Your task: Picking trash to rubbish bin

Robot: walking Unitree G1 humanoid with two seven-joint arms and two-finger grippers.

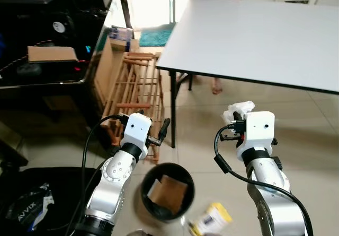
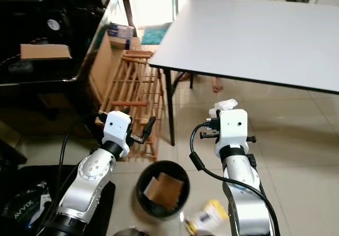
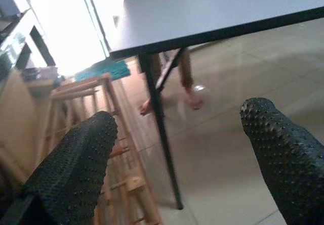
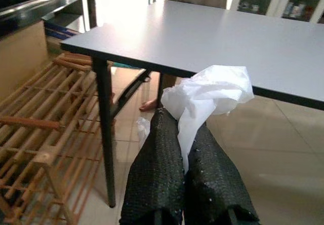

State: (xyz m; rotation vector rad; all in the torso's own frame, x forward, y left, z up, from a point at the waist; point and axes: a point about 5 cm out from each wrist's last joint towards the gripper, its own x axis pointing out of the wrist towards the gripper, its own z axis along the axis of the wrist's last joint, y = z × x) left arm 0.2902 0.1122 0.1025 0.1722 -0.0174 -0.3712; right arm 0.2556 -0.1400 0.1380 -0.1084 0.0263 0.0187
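The left gripper (image 1: 159,132) hangs wide open and empty by the wooden rack (image 1: 135,85), its 2 fingers (image 3: 76,169) well apart. Just right of it and nearer the robot, the bin (image 1: 167,191) sits on the floor with a brown card (image 1: 169,192) inside. A yellow packet (image 1: 211,219) lies on the tiles just beside the bin's right rim, blurred, probably trash too. The right gripper (image 4: 185,156) is clamped on a white wad (image 4: 207,93), which sticks up from the fingertips, long axis along them. The bin lies below and left of that wad, so the right arm carries it.
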